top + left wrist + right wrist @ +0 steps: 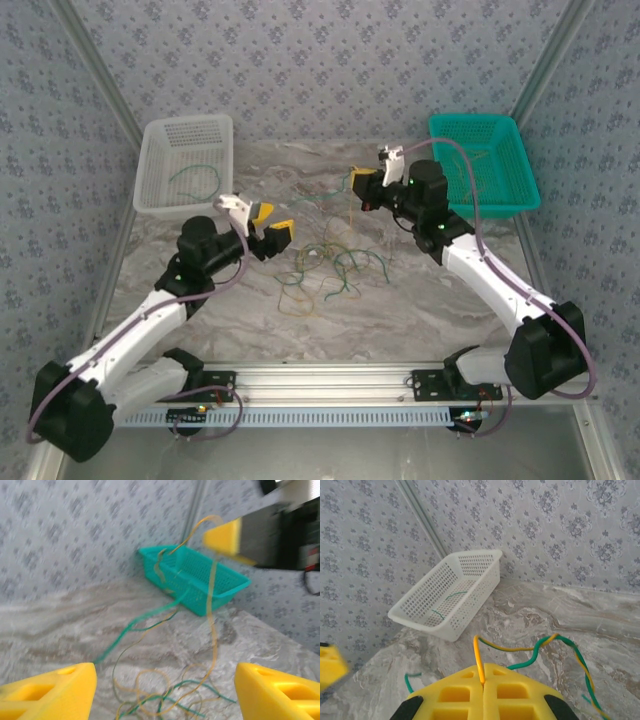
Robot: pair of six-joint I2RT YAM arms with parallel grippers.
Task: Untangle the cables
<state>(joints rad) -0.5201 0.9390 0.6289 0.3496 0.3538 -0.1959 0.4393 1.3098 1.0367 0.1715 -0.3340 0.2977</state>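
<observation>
Looking down from the top camera, the main clump of cables [325, 268] sits about mid-table on the marble table [420, 300], between the two arms. It's a loose mess of green and yellow loops all crossing over each other.

The right gripper [363, 183] is up off the surface, just far-right of the pile. Its wrist cam makes the grip pretty obvious: the yellow pads are pressed flat together with a yellow cable [479, 655] pinched in the seam. From there the strand arcs over to the right, and a green strand twists around it along the way. In the left wrist view you can see that same yellow strand hanging down from the claw to the pile on the table.

The left gripper [273, 222] is just left of the tangle, with its fingers spread wide and nothing between them. From its own cam the two yellow fingers [50, 692] sit at the bottom corners of the picture, and the loops lie on the marble out past them, not touching either one.

The white basket [160, 140] is in the far left corner with one green cable [195, 180] curled inside. The teal basket [475, 118] is in the far right corner, behind the right arm. I can't tell if there's anything in that one.
</observation>
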